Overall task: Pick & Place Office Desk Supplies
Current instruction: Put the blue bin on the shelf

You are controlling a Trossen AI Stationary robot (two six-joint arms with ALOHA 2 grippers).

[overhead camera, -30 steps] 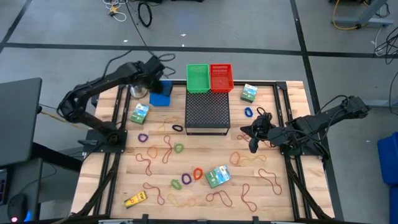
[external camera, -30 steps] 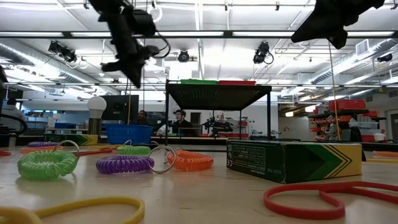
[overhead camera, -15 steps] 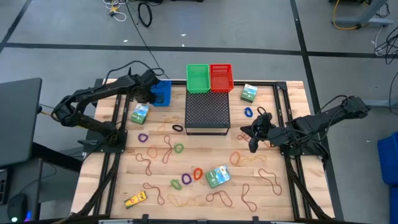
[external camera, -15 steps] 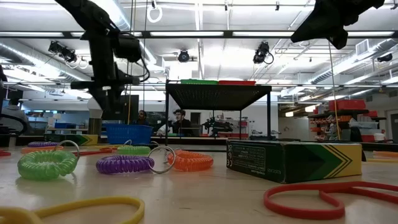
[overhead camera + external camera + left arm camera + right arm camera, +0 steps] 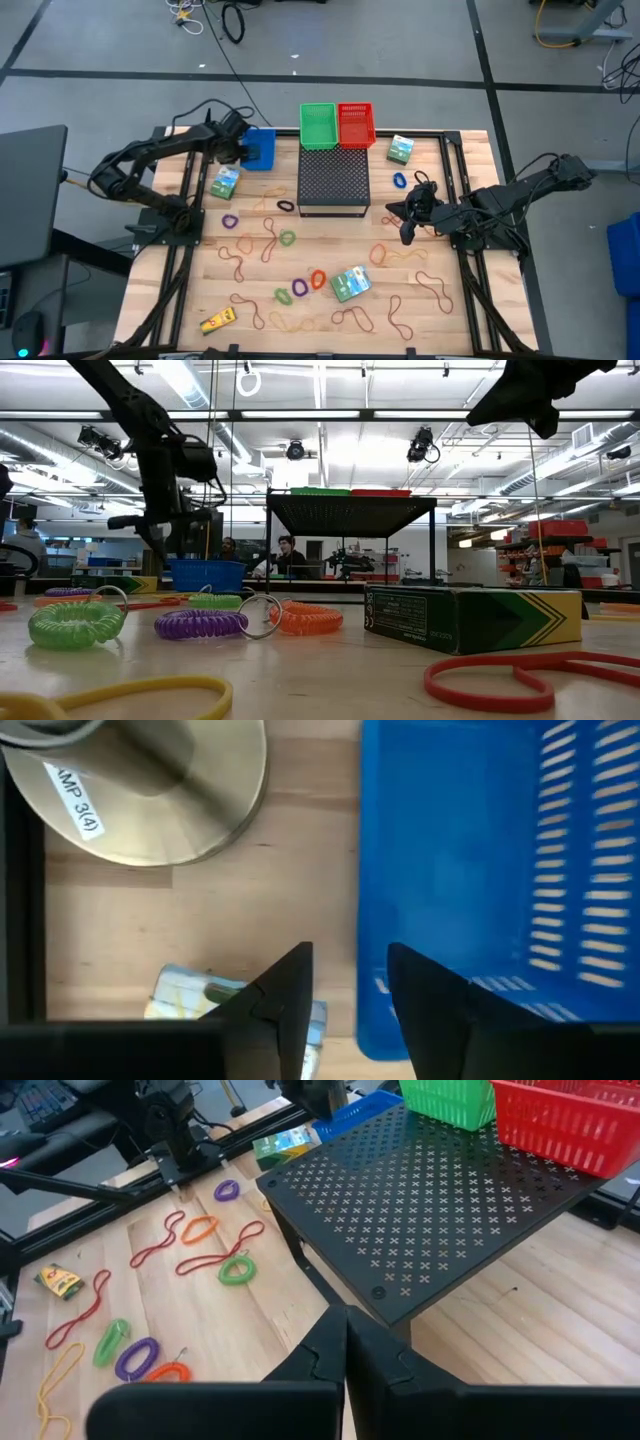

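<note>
Across the lower half of the high view, rubber bands (image 5: pixel 262 240), coiled rings (image 5: pixel 299 288) and a green printed box (image 5: pixel 350 283) lie scattered on the wooden table (image 5: pixel 455 320), none yet sorted. At upper left, the left gripper (image 5: pixel 233 148) hangs beside the blue basket (image 5: pixel 260 150), fingers parted and empty, closing to grasp its rim; its wrist view alone reveals a lamp base (image 5: pixel 140 790). Mid-right, the right gripper (image 5: pixel 406 226) waits, closed on nothing.
</note>
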